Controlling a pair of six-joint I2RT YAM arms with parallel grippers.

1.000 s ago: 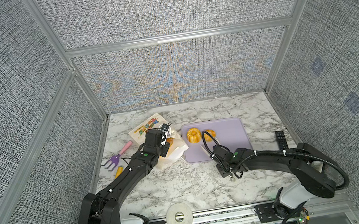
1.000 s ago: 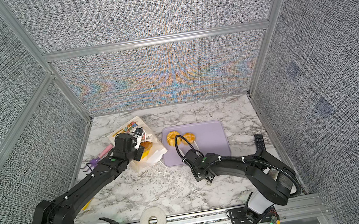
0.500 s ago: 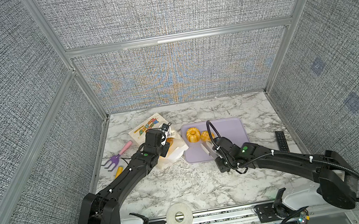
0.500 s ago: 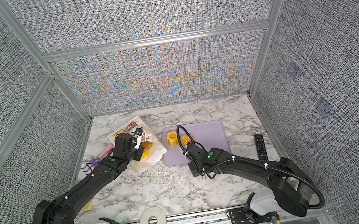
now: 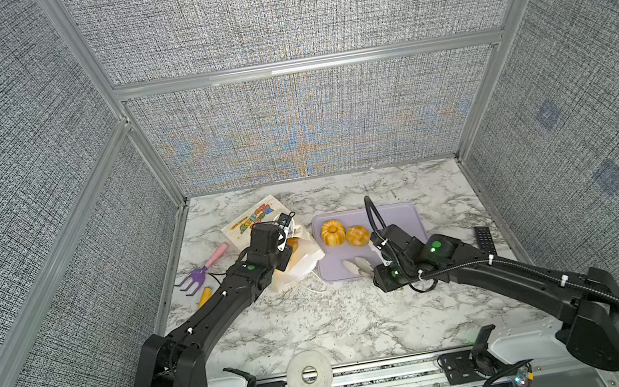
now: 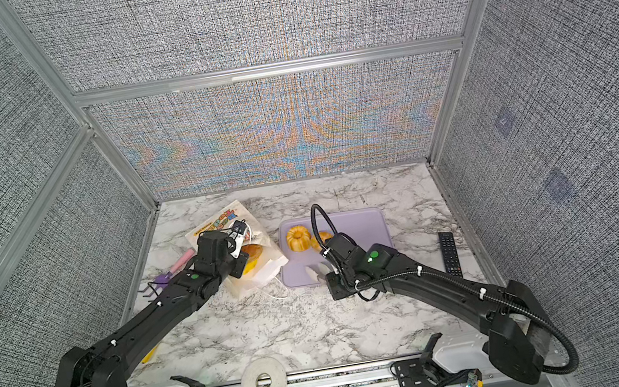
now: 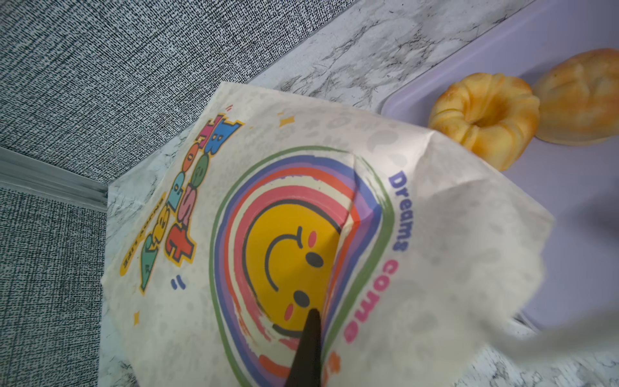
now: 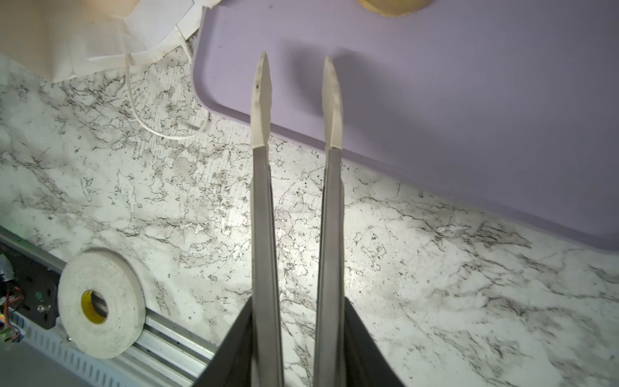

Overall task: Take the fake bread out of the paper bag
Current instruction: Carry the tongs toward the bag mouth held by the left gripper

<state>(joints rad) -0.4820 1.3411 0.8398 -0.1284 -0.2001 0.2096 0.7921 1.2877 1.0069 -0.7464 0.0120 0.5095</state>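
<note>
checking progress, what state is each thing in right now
paper bag, on its side, mouth held open, bread inside
left tool, shut on paper bag
right tool, open, empty, above purple tray edge
fluted ring bun, out, on purple tray
round bun, out, on purple tray

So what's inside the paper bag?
At the mouth of the paper bag, one golden bread peeks out. Anything deeper is covered by paper and the left arm.
</note>
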